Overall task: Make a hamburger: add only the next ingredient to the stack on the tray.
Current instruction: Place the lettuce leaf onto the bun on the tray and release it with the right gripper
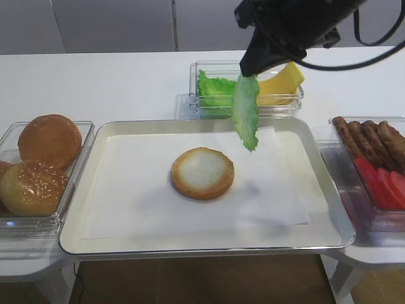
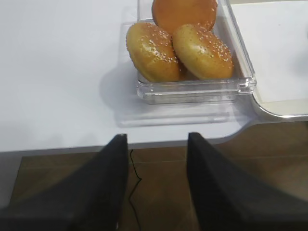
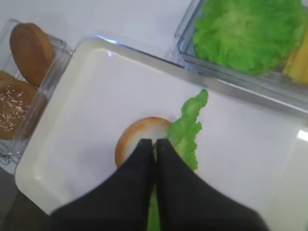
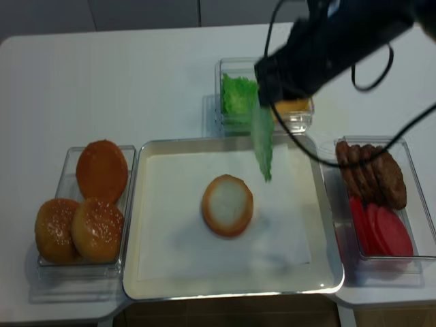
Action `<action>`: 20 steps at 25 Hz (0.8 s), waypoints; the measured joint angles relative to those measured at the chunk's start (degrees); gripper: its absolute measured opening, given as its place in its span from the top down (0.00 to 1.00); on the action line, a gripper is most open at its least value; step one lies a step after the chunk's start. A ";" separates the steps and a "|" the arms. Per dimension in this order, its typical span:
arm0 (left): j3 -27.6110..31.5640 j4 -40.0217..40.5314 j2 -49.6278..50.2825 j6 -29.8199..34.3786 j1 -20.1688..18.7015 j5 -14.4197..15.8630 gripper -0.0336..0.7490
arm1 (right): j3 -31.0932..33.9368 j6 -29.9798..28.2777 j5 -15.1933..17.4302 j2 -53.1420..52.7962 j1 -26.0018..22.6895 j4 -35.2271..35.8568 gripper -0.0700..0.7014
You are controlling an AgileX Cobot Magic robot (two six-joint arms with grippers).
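lettuce leaf [image 1: 245, 112] hanging, wrist view: right hand [image 3: 155, 143] pinching

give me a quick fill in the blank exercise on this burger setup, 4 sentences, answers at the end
1. The right claw is shut on a hanging ____ leaf.
2. The bun bottom lies alone on the paper-lined ____.
3. Beside the spare lettuce, the same clear container holds yellow ____ slices.
4. The left claw hangs ____ and holds nothing, near the sesame bun tops.

Missing words: lettuce; tray; cheese; open
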 joint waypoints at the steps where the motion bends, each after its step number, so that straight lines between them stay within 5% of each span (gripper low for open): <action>1: 0.00 0.00 0.00 0.00 0.00 0.00 0.57 | 1.64 0.00 -0.23 -0.15 0.00 0.37 0.87; 8: 0.00 0.00 0.00 0.00 0.00 0.00 0.57 | 8.52 0.00 -5.56 -0.38 0.74 2.59 0.87; 20: 0.00 0.00 0.00 0.00 0.00 0.00 0.57 | 9.30 0.00 -9.92 2.80 2.55 3.08 0.87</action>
